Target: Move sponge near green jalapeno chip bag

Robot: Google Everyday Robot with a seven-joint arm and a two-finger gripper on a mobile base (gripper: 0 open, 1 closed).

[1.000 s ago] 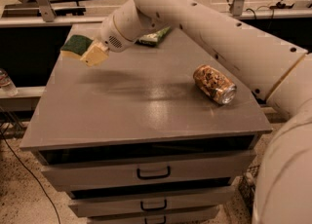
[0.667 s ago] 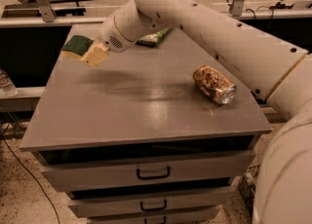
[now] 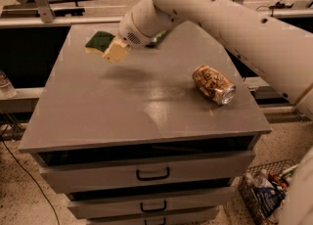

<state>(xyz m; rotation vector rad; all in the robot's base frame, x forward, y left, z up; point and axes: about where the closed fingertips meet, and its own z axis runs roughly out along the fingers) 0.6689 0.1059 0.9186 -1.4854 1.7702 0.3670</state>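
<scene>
Camera view | hand (image 3: pixel 111 49) clamped on sponge (image 3: pixel 99 40), over table (image 3: pixel 146 116) back-left | green chip bag (image 3: pixel 158 38) behind arm (image 3: pixel 220 18) | can (image 3: pixel 212 84) txt unreadable

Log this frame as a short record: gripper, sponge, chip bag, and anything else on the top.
gripper: over the back left of the cabinet top, shut on the sponge
sponge: green side up, held, apparently off the surface
green jalapeno chip bag: back centre, mostly hidden behind the arm
soda can: on its side, right
</scene>
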